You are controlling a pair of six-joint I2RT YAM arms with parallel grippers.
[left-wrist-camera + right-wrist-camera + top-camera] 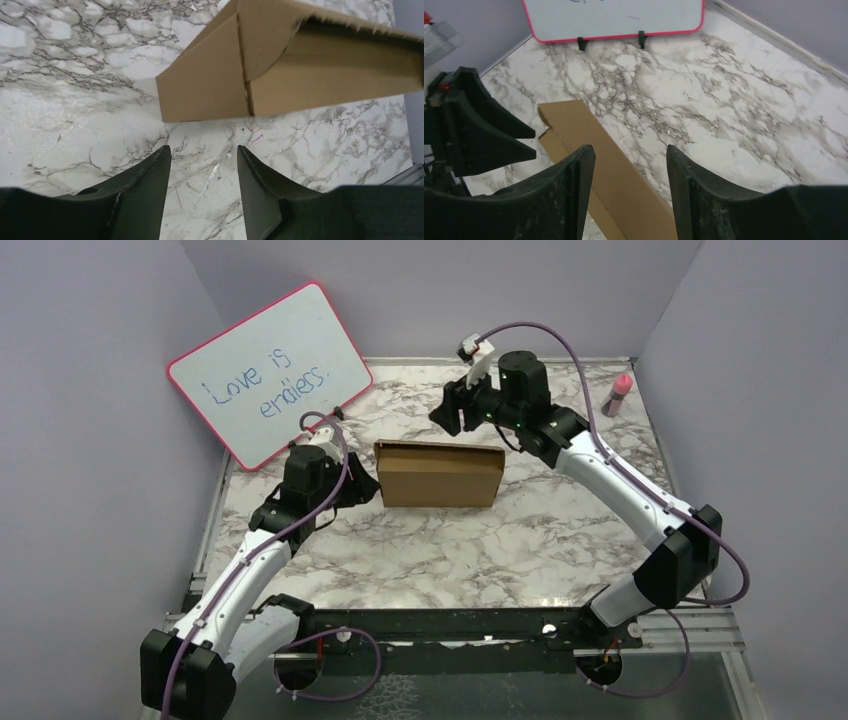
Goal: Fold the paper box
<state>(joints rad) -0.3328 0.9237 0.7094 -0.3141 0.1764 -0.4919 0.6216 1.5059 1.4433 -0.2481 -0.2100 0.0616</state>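
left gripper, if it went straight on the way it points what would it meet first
Most likely the paper box: its brown end lies right ahead of the open left gripper, with bare marble table between. If it tilts down, the table may come first; depth is unclear.

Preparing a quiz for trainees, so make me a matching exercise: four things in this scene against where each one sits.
1. plain brown corrugated cardboard box
2. pink-framed rectangular whiteboard
3. small pink bottle
4. black left hand

A. far right edge of the white marble table
B. beside the box's left end, not touching
C. middle of the table
D. far left corner, propped up

Pairs: 1-C, 2-D, 3-A, 4-B
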